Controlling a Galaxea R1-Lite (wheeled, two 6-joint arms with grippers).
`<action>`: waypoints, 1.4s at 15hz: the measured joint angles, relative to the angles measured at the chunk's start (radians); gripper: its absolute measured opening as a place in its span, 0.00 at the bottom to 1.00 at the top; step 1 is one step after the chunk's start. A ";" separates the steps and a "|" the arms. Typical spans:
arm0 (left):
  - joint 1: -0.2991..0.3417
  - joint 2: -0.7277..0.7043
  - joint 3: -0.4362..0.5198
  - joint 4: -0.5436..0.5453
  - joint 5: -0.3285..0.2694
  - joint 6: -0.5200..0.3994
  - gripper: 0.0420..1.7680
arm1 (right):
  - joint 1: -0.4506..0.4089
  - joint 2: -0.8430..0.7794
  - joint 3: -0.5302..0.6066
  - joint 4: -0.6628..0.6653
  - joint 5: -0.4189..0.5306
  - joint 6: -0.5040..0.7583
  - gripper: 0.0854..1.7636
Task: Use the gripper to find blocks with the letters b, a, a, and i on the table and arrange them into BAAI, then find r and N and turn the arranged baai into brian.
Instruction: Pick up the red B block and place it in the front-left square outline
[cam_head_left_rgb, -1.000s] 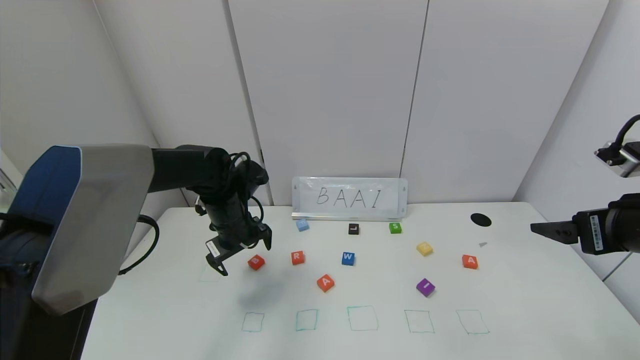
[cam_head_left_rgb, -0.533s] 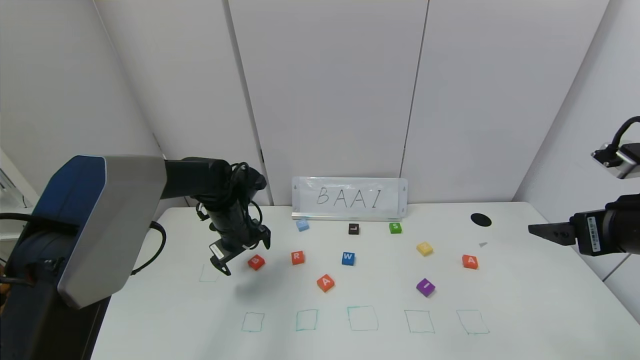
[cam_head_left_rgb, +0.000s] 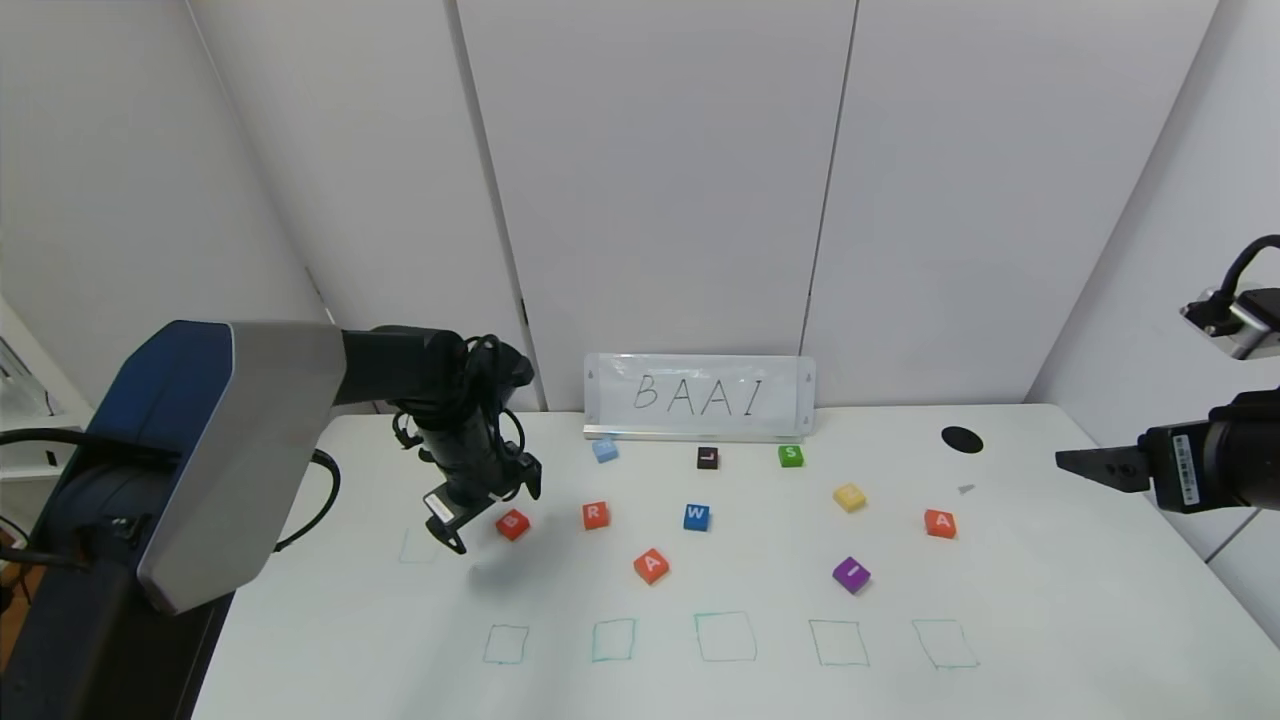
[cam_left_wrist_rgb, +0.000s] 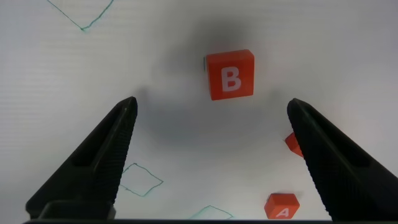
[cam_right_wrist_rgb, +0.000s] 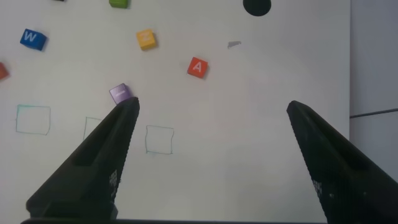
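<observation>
The orange-red B block lies on the white table at the left; in the left wrist view the B block sits just beyond the open fingers. My left gripper hovers open and empty right beside it. The orange-red R and one A lie to its right. The second A and the purple I lie on the right side. My right gripper is open and empty, held above the table's right edge.
A BAAI sign stands at the back. Other blocks: light blue, black L, green S, blue W, yellow. Several green square outlines run along the front. A black spot is at the back right.
My left arm has shifted a little to the right, bringing the open gripper closer to the B block. The right arm has barely moved. No block has moved.
</observation>
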 joint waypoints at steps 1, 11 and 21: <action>0.000 0.005 0.000 -0.002 0.005 -0.004 0.97 | 0.000 0.000 0.000 0.000 0.000 0.000 0.97; -0.003 0.039 -0.001 -0.065 0.026 -0.030 0.97 | 0.001 -0.006 0.004 -0.001 0.000 -0.002 0.97; -0.006 0.062 0.000 -0.064 0.045 -0.027 0.44 | 0.001 -0.009 0.006 -0.002 0.001 -0.003 0.97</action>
